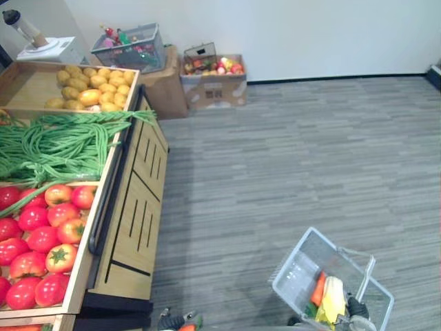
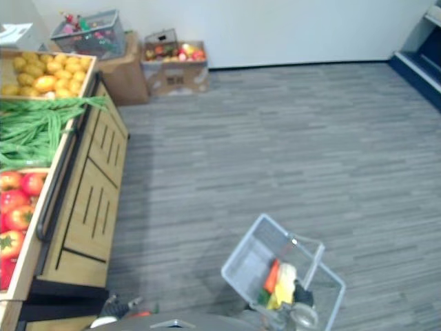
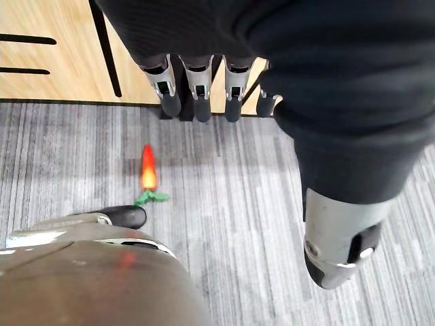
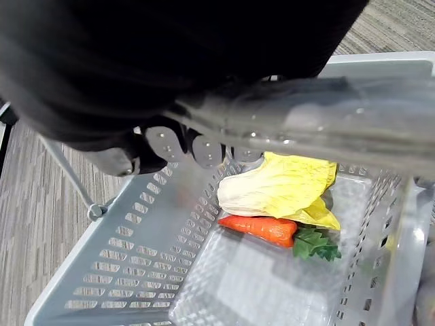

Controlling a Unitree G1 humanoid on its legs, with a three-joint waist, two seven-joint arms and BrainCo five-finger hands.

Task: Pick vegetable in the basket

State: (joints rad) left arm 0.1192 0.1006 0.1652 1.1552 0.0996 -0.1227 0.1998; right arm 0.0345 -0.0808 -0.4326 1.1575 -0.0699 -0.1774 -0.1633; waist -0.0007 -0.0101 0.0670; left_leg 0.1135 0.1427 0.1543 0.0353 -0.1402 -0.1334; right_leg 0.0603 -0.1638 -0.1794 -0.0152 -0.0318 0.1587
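Fingers (image 4: 204,149) of the right hand (image 1: 357,308) clamp the handle (image 4: 326,129) of the basket (image 1: 296,272), which hangs well apart from the stand (image 1: 131,227) over open floor (image 1: 289,172) and holds a carrot (image 4: 262,229) and cabbage (image 4: 272,190). Left hand (image 3: 233,92) fingers hang straight and spread. A loose carrot (image 3: 148,170) lies near the stand's base, clear of those fingertips.

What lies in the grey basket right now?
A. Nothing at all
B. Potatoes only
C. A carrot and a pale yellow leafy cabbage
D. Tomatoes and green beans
C: the right wrist view looks into the basket, where an orange carrot with green leaves lies on the bottom against a pale yellow leafy cabbage.
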